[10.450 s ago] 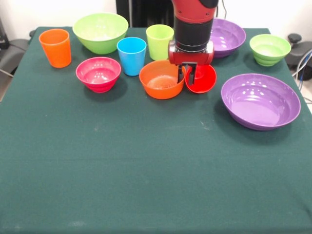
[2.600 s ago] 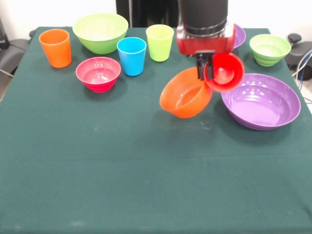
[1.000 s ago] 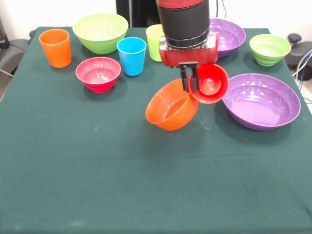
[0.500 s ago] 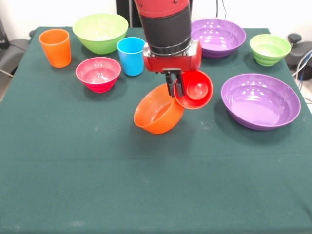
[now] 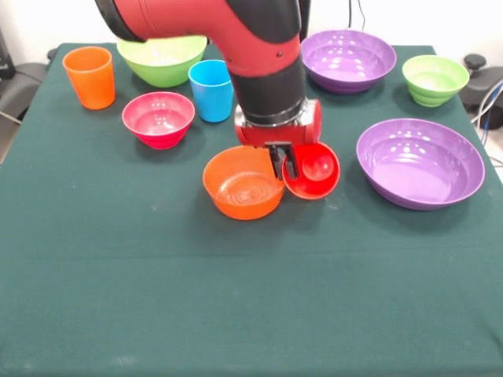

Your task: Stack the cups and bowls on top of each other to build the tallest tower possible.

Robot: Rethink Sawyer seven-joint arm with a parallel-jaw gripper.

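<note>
No tower stands yet: every piece sits singly on the desk (image 5: pixel 251 314). The gripper (image 5: pixel 283 163) pinches the rim of the red cup (image 5: pixel 312 170), tilted and touching the orange bowl (image 5: pixel 242 183) at mid-desk. All stacking remains. The near half lies open, while cups and bowls crowd the far edge.

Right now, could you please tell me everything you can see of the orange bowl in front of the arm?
The orange bowl is round, glossy and plastic-looking, with a wide rim narrowing to a smaller base. It sits upright and empty on the green tablecloth, near the table's middle. Its rim meets the red cup on one side, and the gripper reaches down where the two meet, apparently pinching them together. The pink bowl stands apart from it.
</note>
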